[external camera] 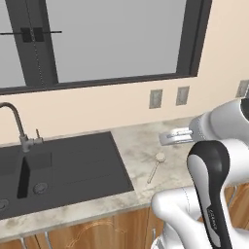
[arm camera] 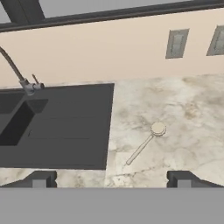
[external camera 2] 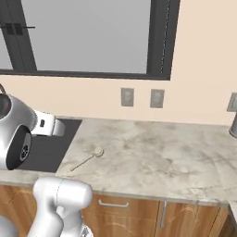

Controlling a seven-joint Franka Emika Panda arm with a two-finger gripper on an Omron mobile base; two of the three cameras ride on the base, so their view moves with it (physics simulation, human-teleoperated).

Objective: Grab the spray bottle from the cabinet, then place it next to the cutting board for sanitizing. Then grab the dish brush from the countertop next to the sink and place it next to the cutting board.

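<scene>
The thin grey-white dish brush (arm camera: 144, 143) lies on the beige marbled stone counter (arm camera: 183, 109), beside the matte black sink (arm camera: 65, 127). The pincer (arm camera: 111, 179) hovers wide open, empty. No writing is legible.

The only lettering is a small line of print on the arm's dark link (external camera: 212, 214), lower right, too blurred to read.
</scene>
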